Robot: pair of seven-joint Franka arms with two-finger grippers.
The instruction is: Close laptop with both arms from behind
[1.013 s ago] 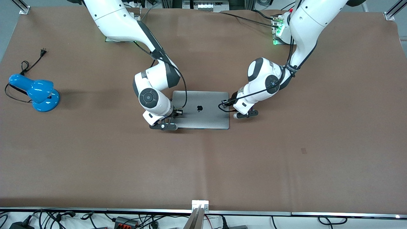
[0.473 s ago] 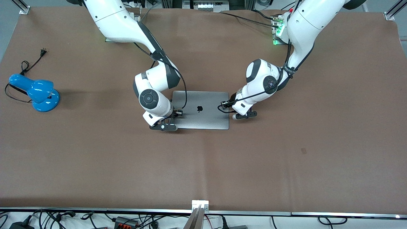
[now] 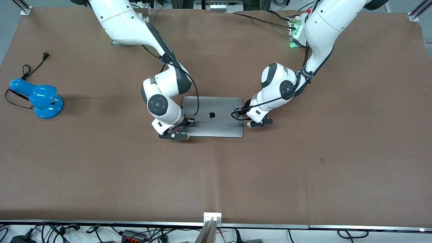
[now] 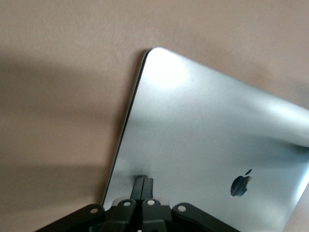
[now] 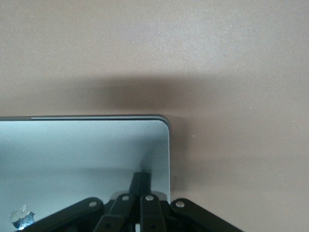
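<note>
The silver-grey laptop [image 3: 216, 118] lies flat on the brown table with its lid down and the dark apple logo facing up. My right gripper [image 3: 186, 121] is shut, and its fingertips [image 5: 141, 180] rest on the lid near a corner of the laptop [image 5: 82, 150], at the right arm's end. My left gripper [image 3: 241, 113] is shut, and its fingertips [image 4: 143, 185] touch the lid close to the edge of the laptop [image 4: 207, 130], at the left arm's end. Neither gripper holds anything.
A blue desk lamp [image 3: 38, 98] with a black cord lies toward the right arm's end of the table. Cables and power strips hang along the table edge nearest the front camera.
The left arm's hand has shifted slightly toward the laptop's side edge. The right hand has barely moved. The laptop stays flat and shut.
</note>
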